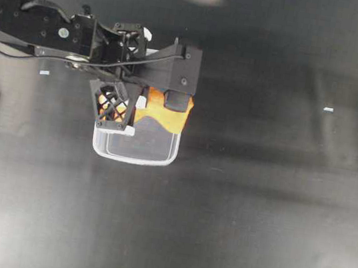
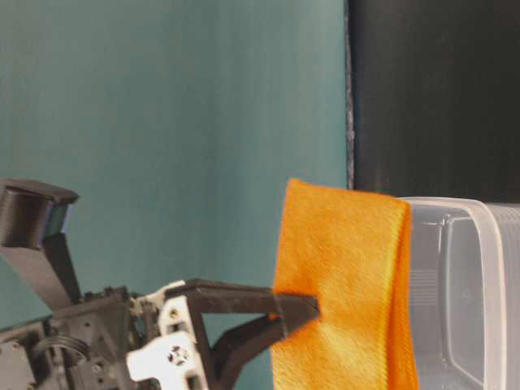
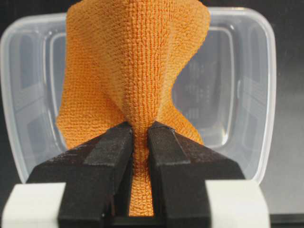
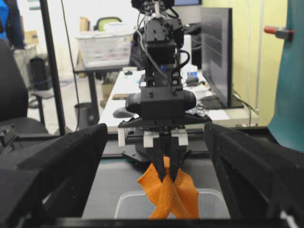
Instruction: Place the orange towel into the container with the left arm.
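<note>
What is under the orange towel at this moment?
The container sits below the orange towel, which hangs from the shut left claw. Its visible floor looks bare; the part behind the cloth is hidden.

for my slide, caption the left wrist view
Left gripper pinches the orange towel above the clear container.

Soft ceiling glare smears across the dark table (image 1: pixel 256 206) beyond the left tool (image 1: pixel 143 110) in the dim, slightly blurred overhead view. The orange towel (image 3: pixel 135 66) is evenly lit and sharp in the left wrist view. Behind the tool, the room looks bright and washed out in the right wrist view.
</note>
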